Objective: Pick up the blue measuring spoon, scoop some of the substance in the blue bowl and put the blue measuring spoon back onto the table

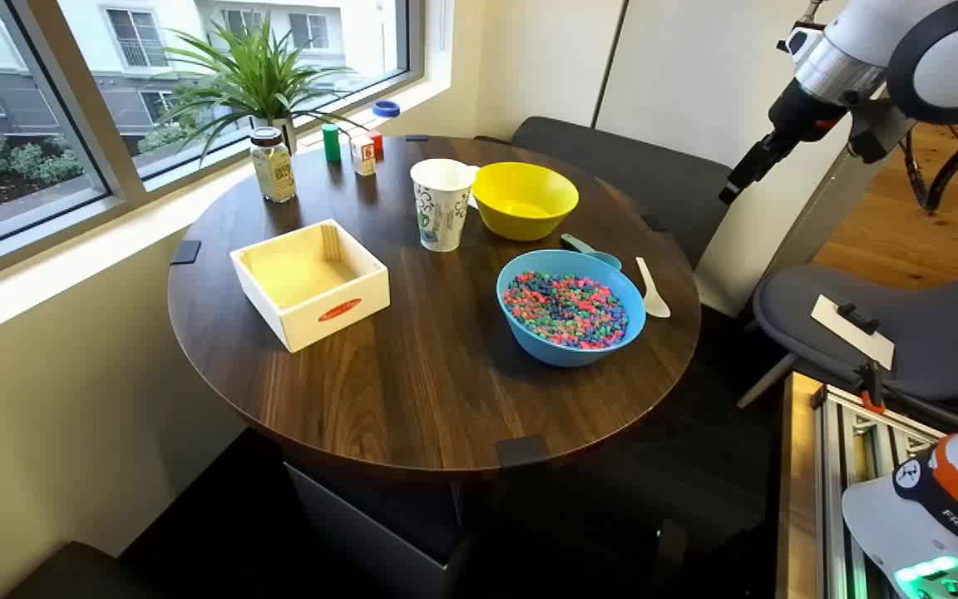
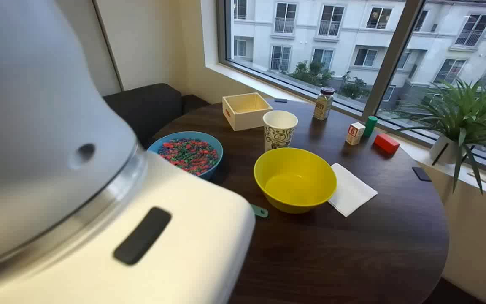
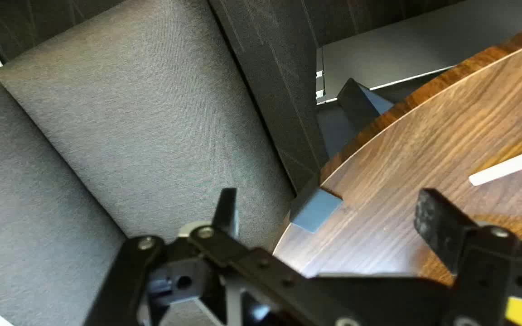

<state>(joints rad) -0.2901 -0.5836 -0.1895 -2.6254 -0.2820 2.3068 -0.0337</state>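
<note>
Since the fingers [image 3: 438,233] are spread wide and empty, I'd come down slow on the blue spoon [image 1: 594,253], beside the blue bowl [image 1: 564,262] toward the edge of the surface [image 1: 437,358] nearest the arm [image 1: 870,37], and pinch the handle [image 2: 260,210] without bumping the yellow bowl [image 1: 520,221]

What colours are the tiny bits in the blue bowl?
The granules are a mix of pink, green and blue, clearest in an exterior view.
</note>
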